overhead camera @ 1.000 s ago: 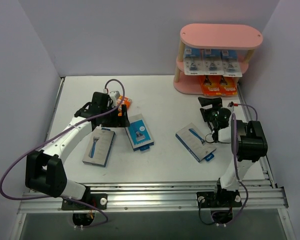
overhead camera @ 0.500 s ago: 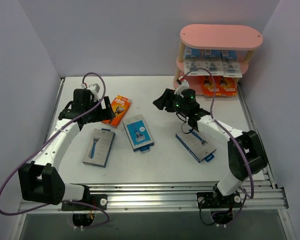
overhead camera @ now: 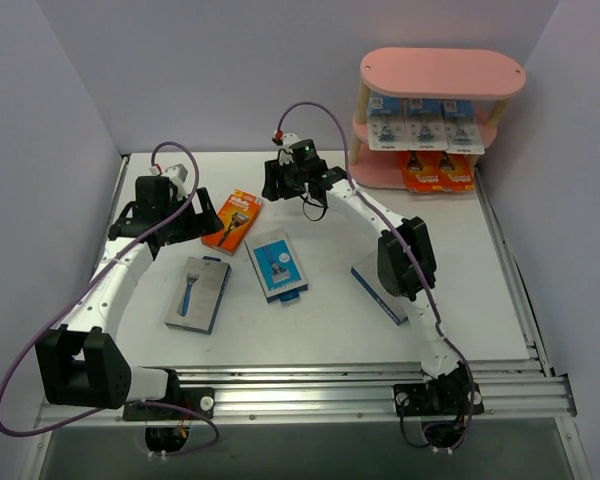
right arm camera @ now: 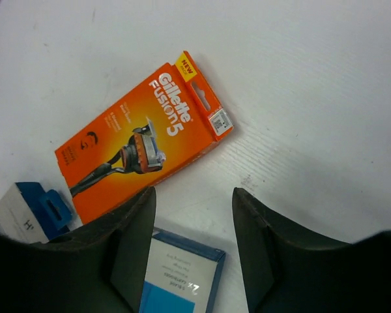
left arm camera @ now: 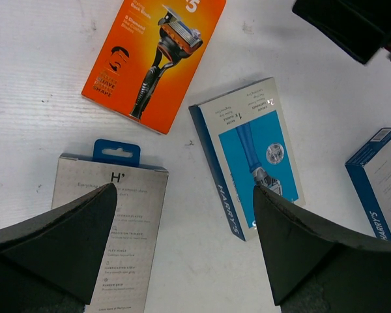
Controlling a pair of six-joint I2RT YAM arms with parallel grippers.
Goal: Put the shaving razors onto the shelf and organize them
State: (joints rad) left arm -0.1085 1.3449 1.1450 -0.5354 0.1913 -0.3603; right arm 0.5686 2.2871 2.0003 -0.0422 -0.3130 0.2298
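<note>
Poised, right end effector (right arm camera: 192, 218) part-spread and empty, near the orange razor pack (right arm camera: 140, 140) flat on the surface (overhead camera: 330, 320), likely bound for the shelf (overhead camera: 442, 72) beside matching packs (overhead camera: 435, 172); left end effector (left arm camera: 182, 195) spread wide.

Pink three-tier shelf (overhead camera: 442, 72), far right: white-blue cards (overhead camera: 425, 128) in a row on the middle board, orange packs (overhead camera: 437, 172) on the bottom board. Flat on the table: lone orange box (overhead camera: 232, 220) (face up, skewed), blue box (overhead camera: 277, 264), grey box (overhead camera: 198, 293), and a partly hidden blue-grey box (overhead camera: 385, 303).
</note>
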